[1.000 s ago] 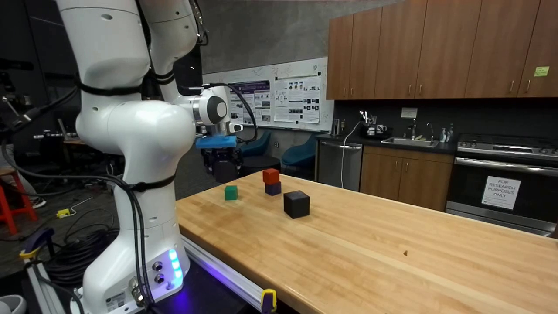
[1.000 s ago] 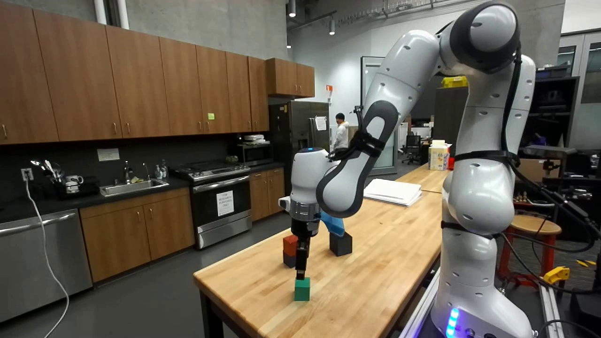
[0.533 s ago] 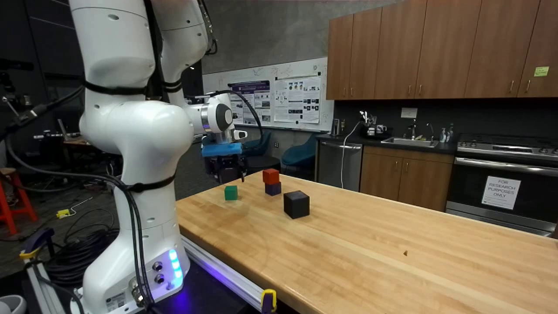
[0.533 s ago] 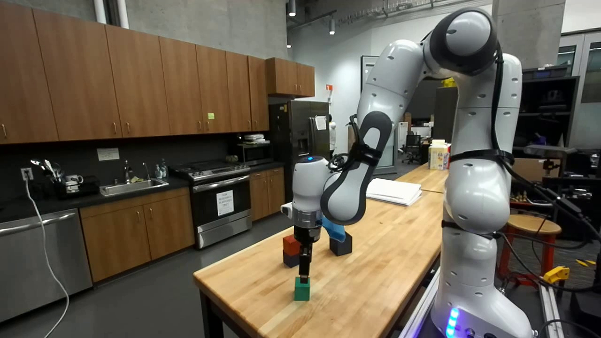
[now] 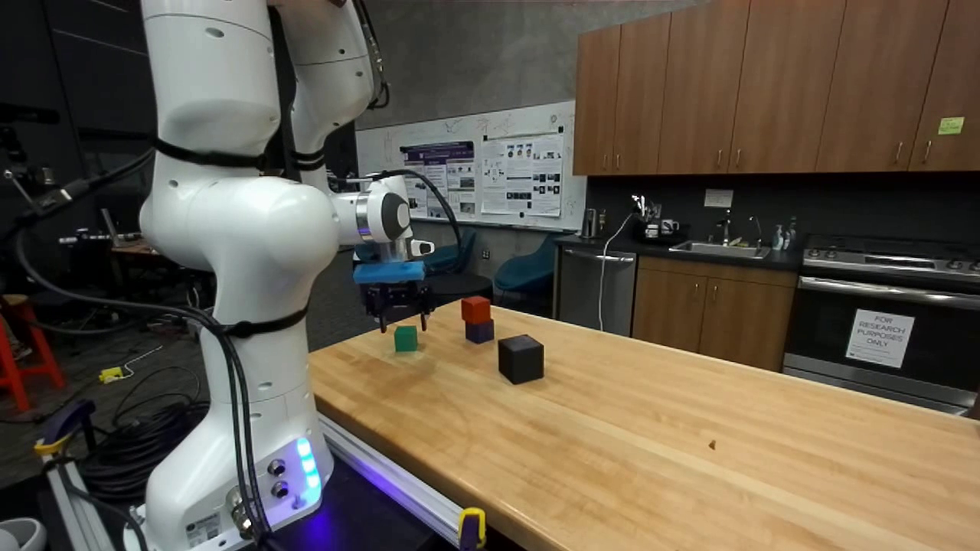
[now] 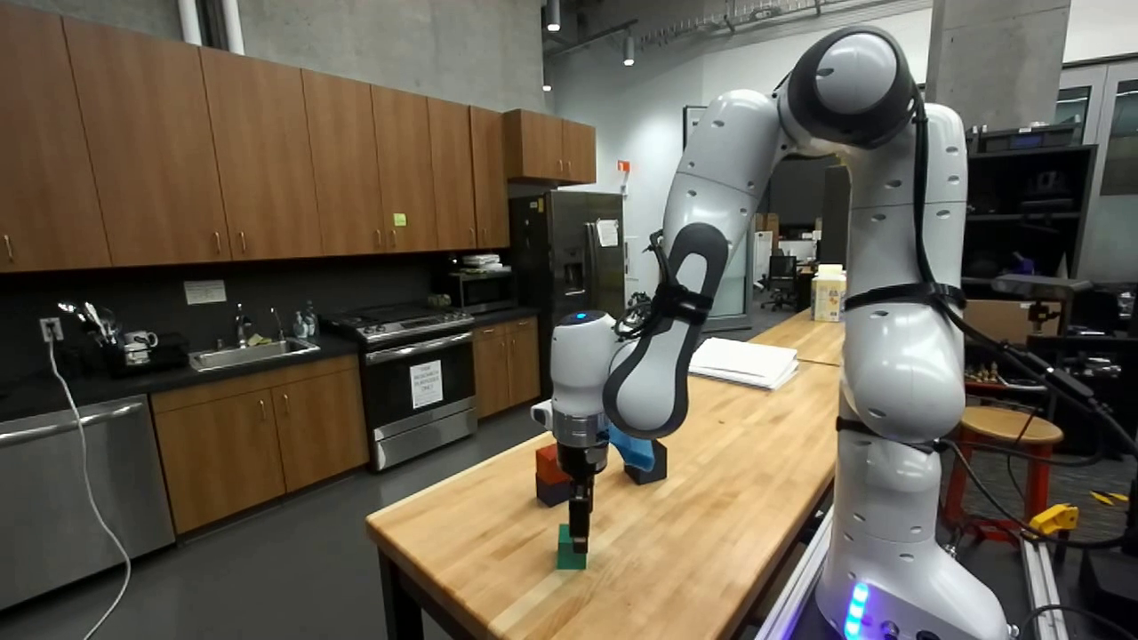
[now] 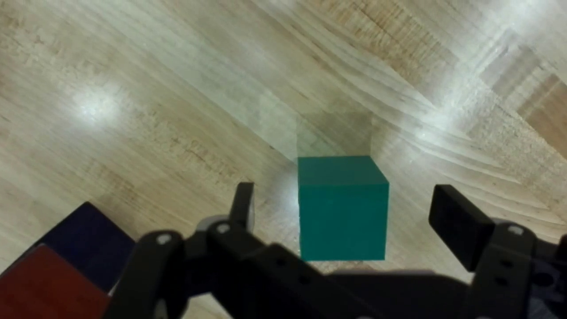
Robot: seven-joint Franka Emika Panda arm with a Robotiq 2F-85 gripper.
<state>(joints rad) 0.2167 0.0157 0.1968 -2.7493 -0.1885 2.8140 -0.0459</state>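
Straddles the green cube (image 7: 343, 221), at lower centre-right of the wrist frame, with the gripper (image 7: 343, 195) spread wide; roughly midway between the jaws, square to them, without a long axis; seemingly untouched, though hard to judge.

The jaws, spread wide low in the frame, flank a green cube (image 7: 343, 221) without touching it. At lower left, a red cube (image 7: 51, 285) overlaps a navy cube (image 7: 91, 246). Grain runs diagonally across the counter (image 7: 190, 133).
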